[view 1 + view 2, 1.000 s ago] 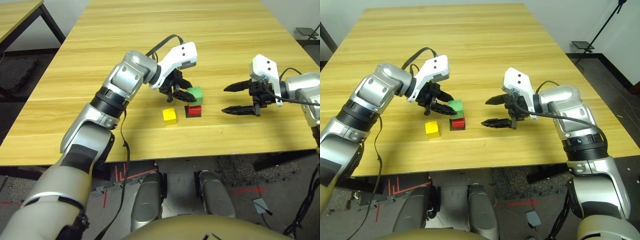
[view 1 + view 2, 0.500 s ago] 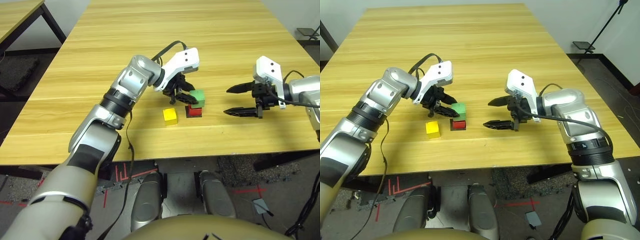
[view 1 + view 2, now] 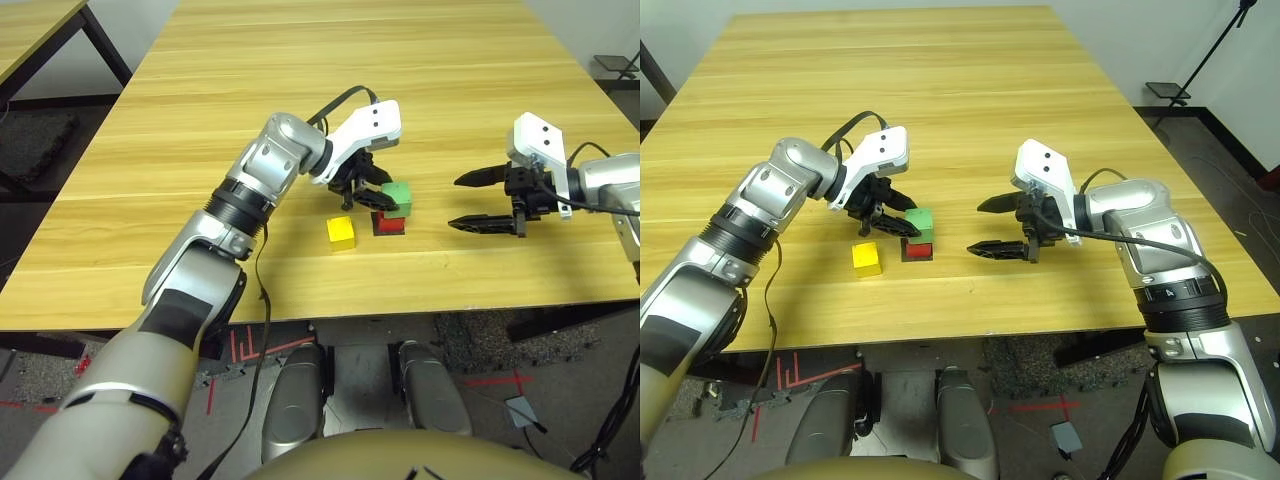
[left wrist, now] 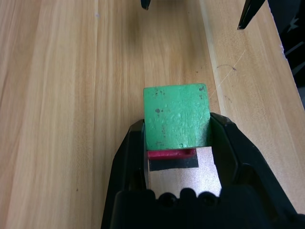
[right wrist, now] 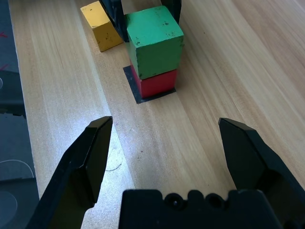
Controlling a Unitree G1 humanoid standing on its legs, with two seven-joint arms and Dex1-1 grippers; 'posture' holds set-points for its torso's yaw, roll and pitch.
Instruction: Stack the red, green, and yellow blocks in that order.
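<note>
Green block (image 5: 154,40) sits on top of the red block (image 5: 154,85), and the left gripper (image 3: 375,194) is clamped right onto it, black fingers (image 4: 127,157) pressed against its two opposite sides. From the left wrist you can see the green cube's top face framed between those fingers, with a sliver of red and a strip of the black square patch (image 5: 143,98) peeking out beneath. Red is planted on that black patch on the wooden table (image 3: 300,90), near the front edge, and green rides it slightly twisted, its corners not quite lined up with the red one below. Yellow block (image 3: 341,232) lies on its own on the bare wood just beside the stack, on the robot's left of it, apart from both cubes and from the fingers. Over on the other side, the right gripper (image 3: 484,201) hangs above the table well apart from the stack, pointing towards it, its two black fingers (image 5: 86,162) spread wide with nothing between them. A black cable (image 3: 335,98) loops up from the left wrist over the tabletop.
</note>
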